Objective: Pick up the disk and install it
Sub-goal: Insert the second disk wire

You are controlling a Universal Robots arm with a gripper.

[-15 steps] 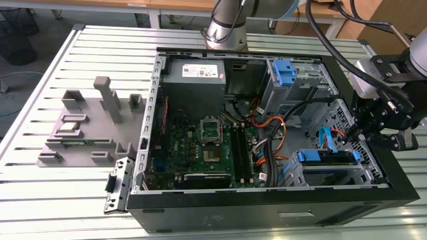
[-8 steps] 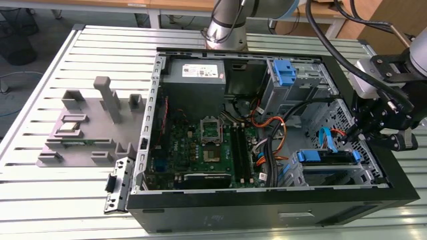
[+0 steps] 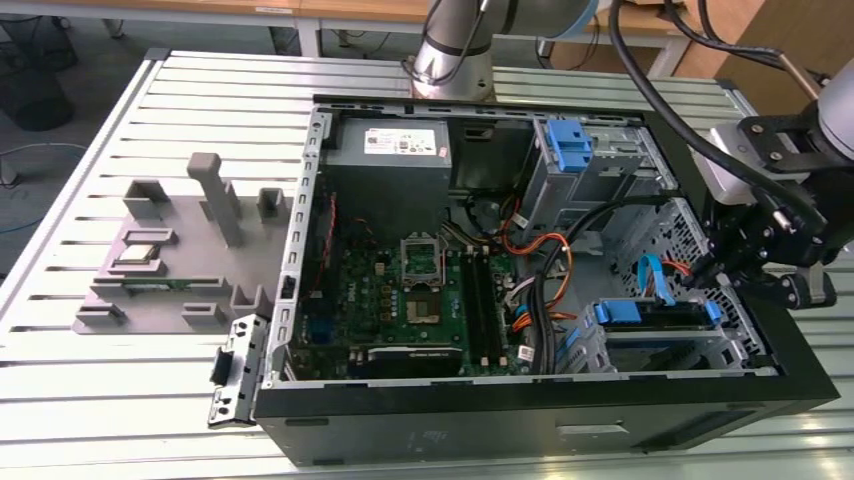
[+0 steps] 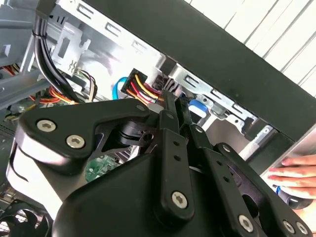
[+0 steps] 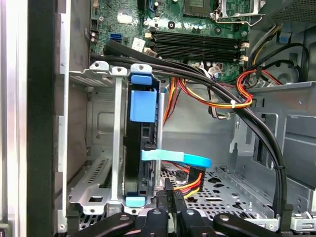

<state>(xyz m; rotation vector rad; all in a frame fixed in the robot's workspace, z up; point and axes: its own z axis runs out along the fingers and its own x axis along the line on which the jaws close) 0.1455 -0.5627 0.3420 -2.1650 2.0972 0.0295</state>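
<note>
Clenched tool [image 5: 170, 197] nearest, fingers together on nothing, disk [image 5: 143, 148] seated upright in drive cage [image 5: 98, 148] just beside.

Black tool [image 5: 170, 210]; beside it a disk [image 5: 143, 148] with blue bracket, light-blue cable [image 5: 175, 158], red-yellow-orange wires [image 5: 232, 96]. Farther off: green board [image 3: 400, 300], grey box [image 3: 391, 143], black case [image 3: 534, 415], white ribbed bench [image 3: 107, 390].
</note>
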